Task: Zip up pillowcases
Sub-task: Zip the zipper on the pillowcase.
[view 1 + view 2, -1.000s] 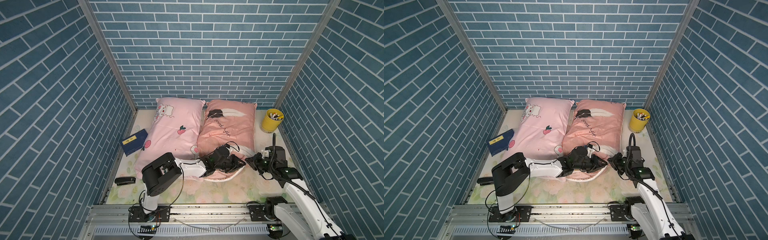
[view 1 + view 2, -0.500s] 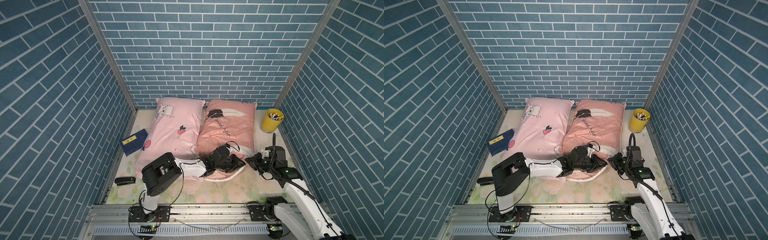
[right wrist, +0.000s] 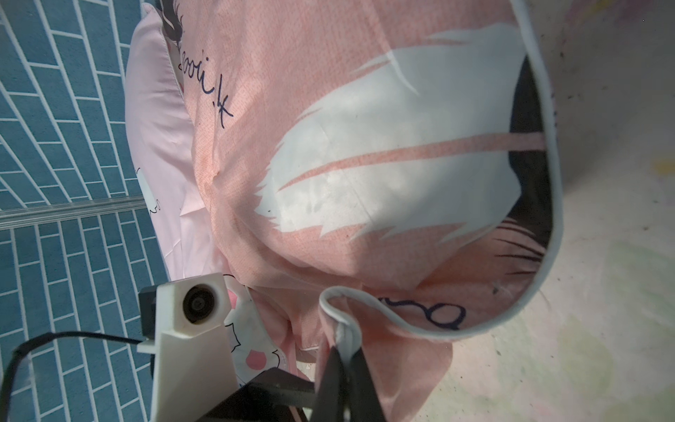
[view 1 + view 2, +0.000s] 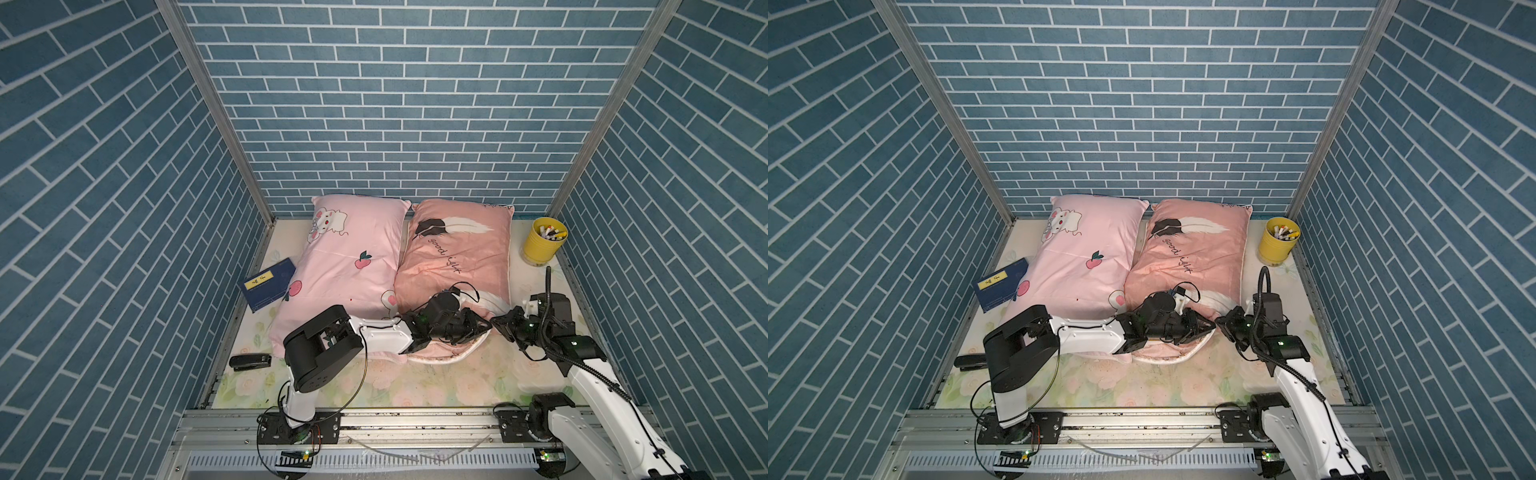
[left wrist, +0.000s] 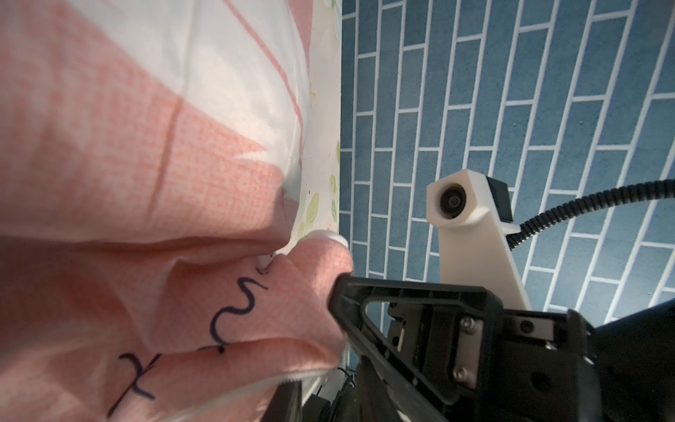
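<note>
One zip at least is undone: your right gripper pinches the gaping 6 o'clock hem of the salmon pillowcase; the left gripper stands about a quarter open.

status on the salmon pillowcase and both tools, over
right tool shut on white edge of salmon pillowcase. left tool at same corner, grip unclear. can't tell if zipped. nothing blocking.

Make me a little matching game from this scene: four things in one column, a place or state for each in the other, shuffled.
1. bunny pillowcase
2. feather pillowcase
3. yellow cup
4. black stapler

a. holds markers
b. lies by the left wall
c. edge pinched by right gripper
d. printed with peaches

Pairs: 1-d, 2-c, 3-a, 4-b.
</note>
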